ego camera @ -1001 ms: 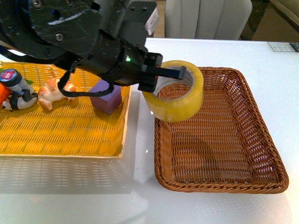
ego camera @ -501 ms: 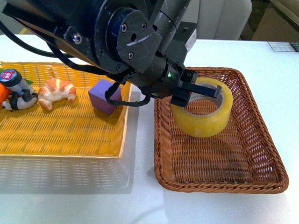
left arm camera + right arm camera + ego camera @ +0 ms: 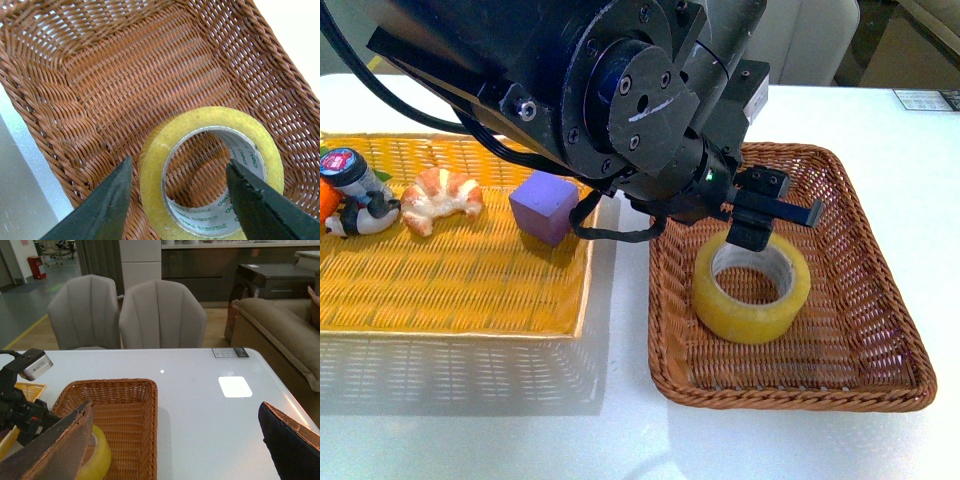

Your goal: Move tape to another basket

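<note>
From the front view, the tape (image 3: 752, 287) lies flat on the floor of the brown basket (image 3: 880, 290), hole upward, near the basket's middle. The left gripper (image 3: 767, 213) hangs just above the roll's far edge, its jaws spread and gripping nothing. To the left sits the yellow basket (image 3: 470, 290) with a purple cube (image 3: 545, 207), a croissant (image 3: 442, 196) and a small bottle (image 3: 350, 170) in it. In the left wrist view, the tape (image 3: 212, 172) rests on the wicker of the basket (image 3: 125, 75), and the two dark fingers (image 3: 107, 205) stand partly open, one beside the roll and one over its hole, apart from it. In the right wrist view, the right gripper (image 3: 175, 450) is wide open and empty above the white table (image 3: 200, 405), with the basket (image 3: 125, 415) and tape (image 3: 97, 457) off to one side.
</note>
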Tool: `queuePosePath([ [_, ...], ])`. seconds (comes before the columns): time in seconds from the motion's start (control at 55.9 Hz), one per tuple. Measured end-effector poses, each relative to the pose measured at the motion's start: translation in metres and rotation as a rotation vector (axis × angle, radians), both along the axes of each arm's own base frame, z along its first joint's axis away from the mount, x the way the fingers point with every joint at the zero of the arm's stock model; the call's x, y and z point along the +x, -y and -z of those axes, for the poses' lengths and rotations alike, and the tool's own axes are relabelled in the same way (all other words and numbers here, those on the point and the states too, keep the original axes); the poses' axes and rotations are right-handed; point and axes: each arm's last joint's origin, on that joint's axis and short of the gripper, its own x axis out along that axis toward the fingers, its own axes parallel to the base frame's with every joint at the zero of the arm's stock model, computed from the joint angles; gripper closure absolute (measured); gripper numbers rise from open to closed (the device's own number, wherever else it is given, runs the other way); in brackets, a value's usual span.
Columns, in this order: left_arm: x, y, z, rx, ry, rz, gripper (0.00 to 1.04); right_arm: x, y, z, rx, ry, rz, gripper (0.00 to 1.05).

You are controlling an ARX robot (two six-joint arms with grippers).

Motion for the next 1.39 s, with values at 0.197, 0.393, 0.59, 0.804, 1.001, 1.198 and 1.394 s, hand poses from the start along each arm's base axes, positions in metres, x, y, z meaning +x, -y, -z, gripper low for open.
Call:
queuePosePath([
  [0.197, -0.013, -0.038, -0.04, -0.089, 0.137, -0.091, 0.08, 0.0, 0.0, 0.0, 0.0, 0.0, 0.0, 0.09],
  [0.393, -0.03, -0.095, -0.077, -0.185, 0.242, -0.248, 0.09, 0.0, 0.0, 0.0, 0.0, 0.0, 0.0, 0.09],
  [0.59, -0.06, -0.15, -0.107, -0.266, 0.359, -0.378, 0.09, 0.0, 0.0, 0.0, 0.0, 0.0, 0.0, 0.09],
  [0.804, -0.089, -0.179, -0.119, -0.173, 0.714, -0.612, 0.27, 0.0, 0.0, 0.0, 0.0, 0.0, -0.002, 0.09],
  [1.001, -0.128, -0.21, -0.108, -0.092, 0.795, -0.66, 0.63, 0.0, 0.0, 0.0, 0.0, 0.0, 0.0, 0.09],
  [1.198, -0.156, -0.229, -0.1, -0.079, 0.796, -0.662, 0.97, 0.0, 0.0, 0.0, 0.0, 0.0, 0.0, 0.09],
  [1.394, -0.179, -0.24, -0.094, -0.073, 0.796, -0.659, 1.03, 0.0, 0.0, 0.0, 0.0, 0.0, 0.0, 0.09],
])
